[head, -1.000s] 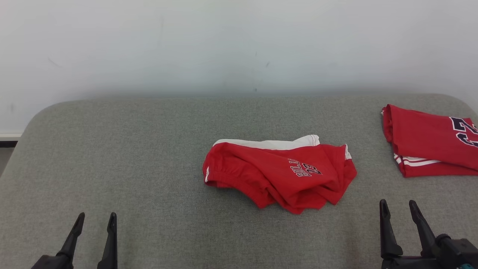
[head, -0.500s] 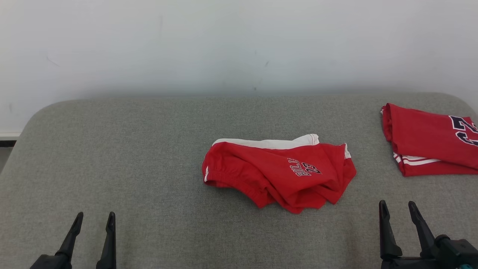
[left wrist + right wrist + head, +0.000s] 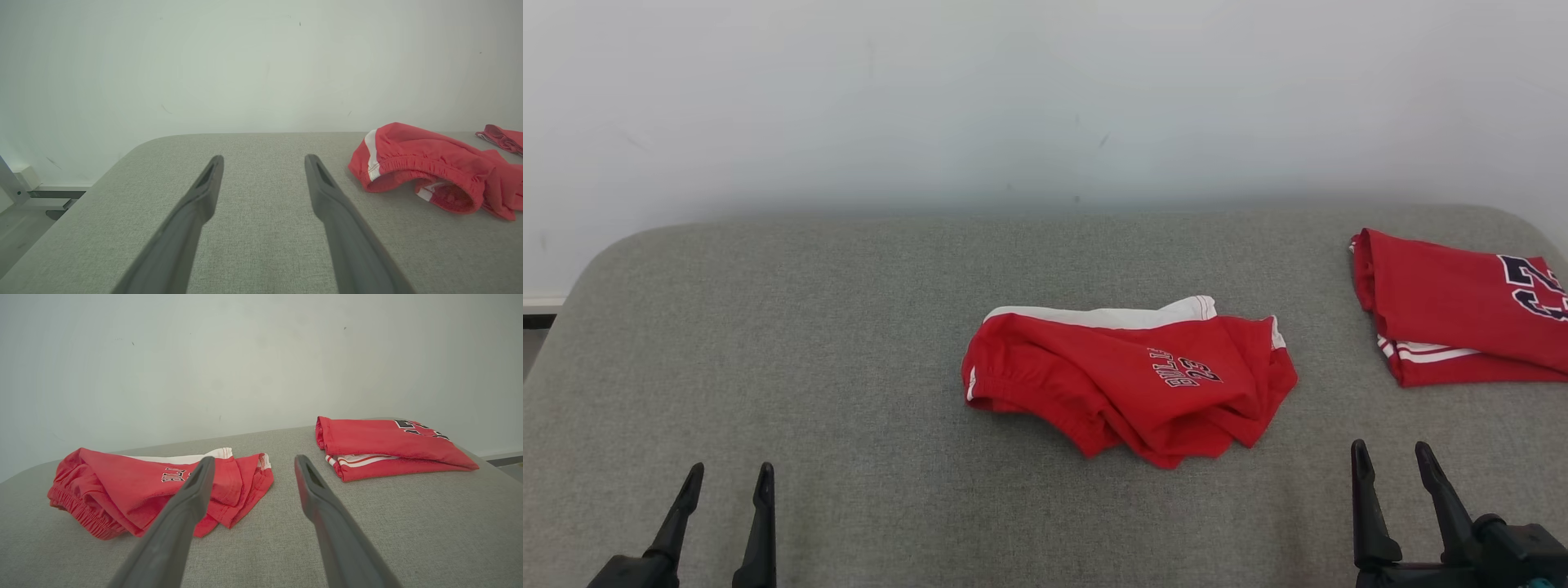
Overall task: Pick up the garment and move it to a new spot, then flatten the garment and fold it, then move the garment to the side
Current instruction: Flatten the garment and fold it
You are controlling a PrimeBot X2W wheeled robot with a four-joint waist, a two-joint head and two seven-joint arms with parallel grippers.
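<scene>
From the head view, the crumpled red shorts [image 3: 1131,380] lie near the middle of the grey surface [image 3: 809,343], with a folded red shirt [image 3: 1454,310] by its right edge. The left gripper [image 3: 730,469] and right gripper [image 3: 1390,447] wait near the front edge, jaws apart and empty. Over the last second only the camera has drifted slightly; nothing else has moved, so the pick-up looks not yet begun. The left wrist view puts the shorts' waistband to the right of its spread fingers. The right wrist view has the shorts ahead-left and the shirt ahead-right.
</scene>
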